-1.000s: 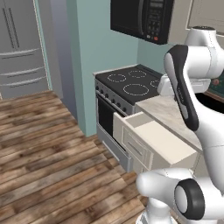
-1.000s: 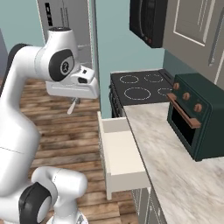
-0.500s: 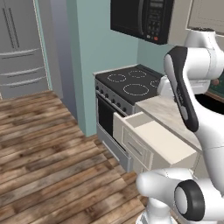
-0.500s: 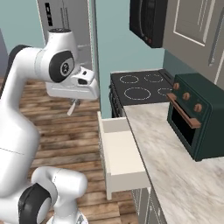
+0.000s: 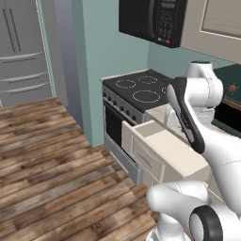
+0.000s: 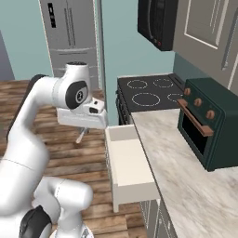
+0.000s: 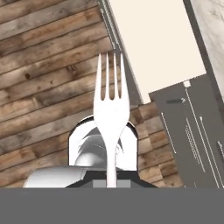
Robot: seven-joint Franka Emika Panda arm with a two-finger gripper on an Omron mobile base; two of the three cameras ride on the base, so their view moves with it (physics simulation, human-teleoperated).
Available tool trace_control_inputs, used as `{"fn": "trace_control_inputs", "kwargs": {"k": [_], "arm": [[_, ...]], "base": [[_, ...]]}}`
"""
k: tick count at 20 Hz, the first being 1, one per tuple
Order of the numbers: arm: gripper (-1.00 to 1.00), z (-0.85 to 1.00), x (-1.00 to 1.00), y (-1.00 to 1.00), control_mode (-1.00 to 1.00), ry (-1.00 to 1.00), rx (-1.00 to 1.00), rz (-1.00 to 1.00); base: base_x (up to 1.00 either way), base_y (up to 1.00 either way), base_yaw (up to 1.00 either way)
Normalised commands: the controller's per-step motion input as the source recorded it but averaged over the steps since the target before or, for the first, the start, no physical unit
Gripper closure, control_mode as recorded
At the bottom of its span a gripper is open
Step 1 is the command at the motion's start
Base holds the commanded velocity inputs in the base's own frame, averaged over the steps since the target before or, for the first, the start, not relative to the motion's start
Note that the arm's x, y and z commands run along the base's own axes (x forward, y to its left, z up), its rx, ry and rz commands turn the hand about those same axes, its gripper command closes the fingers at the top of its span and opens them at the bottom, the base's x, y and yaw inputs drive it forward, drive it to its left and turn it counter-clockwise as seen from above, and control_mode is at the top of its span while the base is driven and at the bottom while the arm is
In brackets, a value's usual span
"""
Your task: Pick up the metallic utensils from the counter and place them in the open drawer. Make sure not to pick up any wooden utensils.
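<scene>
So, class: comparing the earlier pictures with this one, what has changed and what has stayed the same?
The arm has come down and swung a little towards the drawer, carrying the fork with it. The gripper stays shut on the fork, and the drawer stays open where it was.

The white arm bends forward, its end effector (image 6: pixel 82 135) clamped shut, pointing downward.

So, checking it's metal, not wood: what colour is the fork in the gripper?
Pale silver-white fork, clearest in the hand view.
</scene>
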Motion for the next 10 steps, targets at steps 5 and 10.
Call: {"fn": "trace_control_inputs", "kwargs": {"k": [5, 10], "arm": [[1.00, -0.60, 0.37, -0.06, -1.00, 0.05, 0.03, 0.00], [1.00, -0.23, 0.88, -0.28, -1.00, 0.09, 0.05, 0.00]], "base": [[0.00, 0.00, 0.00], [0.00, 0.00, 0.00]]}}
